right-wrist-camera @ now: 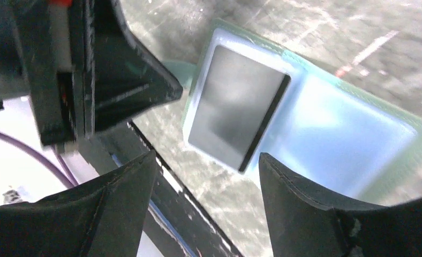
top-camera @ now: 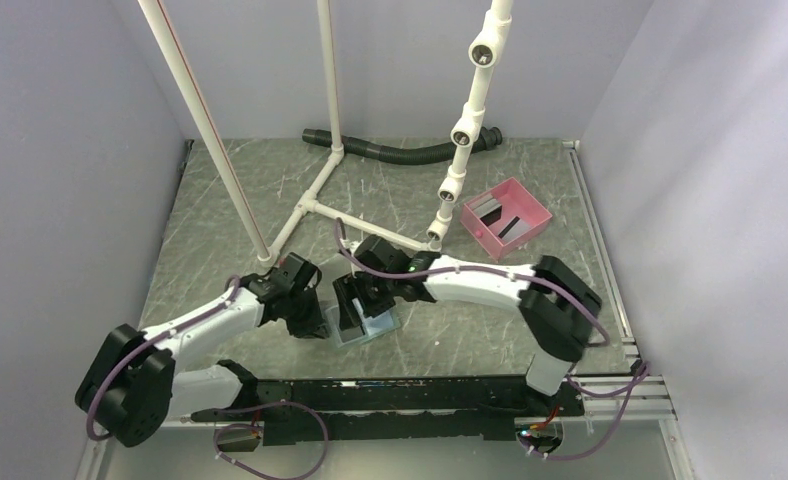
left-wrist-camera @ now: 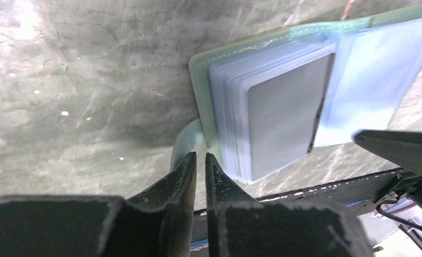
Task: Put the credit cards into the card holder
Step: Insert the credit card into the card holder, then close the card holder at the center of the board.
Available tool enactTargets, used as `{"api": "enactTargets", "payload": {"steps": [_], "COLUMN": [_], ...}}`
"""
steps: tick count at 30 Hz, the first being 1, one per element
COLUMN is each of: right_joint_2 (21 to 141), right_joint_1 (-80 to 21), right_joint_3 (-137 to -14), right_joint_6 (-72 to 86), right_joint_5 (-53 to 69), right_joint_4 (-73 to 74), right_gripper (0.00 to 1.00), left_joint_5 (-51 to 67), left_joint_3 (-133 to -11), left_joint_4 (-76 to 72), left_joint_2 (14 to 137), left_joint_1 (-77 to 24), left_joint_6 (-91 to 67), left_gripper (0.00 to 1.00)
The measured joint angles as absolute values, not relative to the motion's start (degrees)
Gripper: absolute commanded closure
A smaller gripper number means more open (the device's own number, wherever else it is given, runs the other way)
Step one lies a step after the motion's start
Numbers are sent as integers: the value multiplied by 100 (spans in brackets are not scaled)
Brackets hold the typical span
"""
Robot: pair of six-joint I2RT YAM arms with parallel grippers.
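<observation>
Bright even light; right wrist view soft, card holder [right-wrist-camera: 337, 128] blurred.

The left arm [top-camera: 205, 322] reaches from its base at the near left edge forward and to the right, forearm low and wrist bent down. The left gripper [left-wrist-camera: 200, 158] points at the surface with its two dark fingers drawn almost together, only a thin slit between the tips. The right arm [top-camera: 475, 282] comes from the near right, rises to a bent elbow, then stretches left across the middle. The right gripper [right-wrist-camera: 208, 156] tilts downward, its jaws spread wide apart. The two grippers sit just beside each other near the centre, the left one's tips close to the right one's fingers
</observation>
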State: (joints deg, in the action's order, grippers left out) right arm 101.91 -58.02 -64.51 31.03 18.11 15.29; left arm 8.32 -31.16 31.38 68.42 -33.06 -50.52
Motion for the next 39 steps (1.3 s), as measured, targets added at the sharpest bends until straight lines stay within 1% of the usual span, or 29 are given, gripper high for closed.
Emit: {"api": "enactTargets", "payload": {"steps": [3,6,9,11,14,17,21,22,25,30,32,33,36,39], "right_joint_2": [9485,8785,8510,8571,8866,9214,9445,9454,9428,9362,9371,9391,9537,9692], "right_joint_1": [-5789,-5616,-5221,-4971,-4908,-4956,-4989,-5019,-5131,-5483,-5588,-5636,-5723,-5795], "right_joint_3": [-6276,-6073,-5721,-5415,-5116,-5048,-5048,-5048,-5076,-5299,-5415,-5492,-5693,-5817], "right_joint_6": [2773,2609,2624,2687,2812,2904,2995,3011,3050,3087,3109,3116,3148,3162], "right_joint_5": [1566,1372,1343,1297,1236,1258,1529,1614,1737,1942,2027,2075,2213,2314], "right_joint_4": [1804,1879,1732,1562,1391,1251,910,838,692,628,591,580,475,421], "right_gripper": [22,18,11,8,7,9,18,19,25,34,38,40,43,43], "left_joint_5": [727,657,543,464,445,449,464,467,464,447,405,381,287,178], "left_joint_3": [-3299,-3586,-3793,-3822,-3774,-3642,-3385,-3341,-3273,-3221,-3221,-3221,-3221,-3221], "left_joint_4": [3496,3756,3931,4005,4108,4121,4123,4121,4108,4128,4134,4147,4217,4379], "left_joint_2": [6560,6294,6110,6077,6178,6287,6329,6329,6313,5996,5859,5808,5693,5531], "left_joint_1": [-3308,-3308,-3308,-3308,-3308,-3306,-3304,-3304,-3304,-3304,-3304,-3304,-3304,-3304], "left_joint_6": [-4971,-4888,-4858,-4866,-4877,-4901,-4952,-4982,-5063,-5175,-5207,-5225,-5301,-5424], "left_gripper": [69,52,44,42,43,50,63,65,64,55,53,53,53,59]}}
